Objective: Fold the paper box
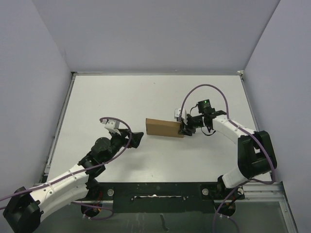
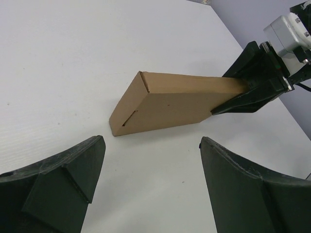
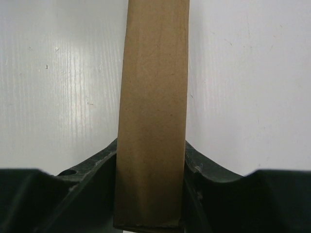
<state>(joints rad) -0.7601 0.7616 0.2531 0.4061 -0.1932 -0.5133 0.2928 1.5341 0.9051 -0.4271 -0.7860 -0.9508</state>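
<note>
The right gripper's point(image 1: 184, 130) fingers point(image 3: 97, 170) are pressing against the two broad faces of the paper box point(image 1: 164, 127), clamping its right-hand end between them. In the right wrist view the brown cardboard point(image 3: 151, 97) is running straight out from between the two dark pads, its narrow side facing the camera.

The left gripper's point(image 1: 136, 140) fingers point(image 2: 73, 165) are standing wide apart and holding nothing. They are pointing at the box's free left end from just beside it, without touching it, and bare white table point(image 1: 121, 97) is showing between them in the left wrist view.

The box is sitting near the middle of the table, well away from every edge, its long side running roughly parallel to the near edge. It is looking folded shut into a flat rectangular shape. In the left wrist view the box point(image 2: 170, 99) is standing on one long narrow side, leaning a little, with a diagonal seam showing at its near lower corner. That corner is appearing to rest on the table. Whether the gripped end is lifted off the surface, I cannot tell.

Purple cables point(image 1: 204, 90) are looping over both arms.
</note>
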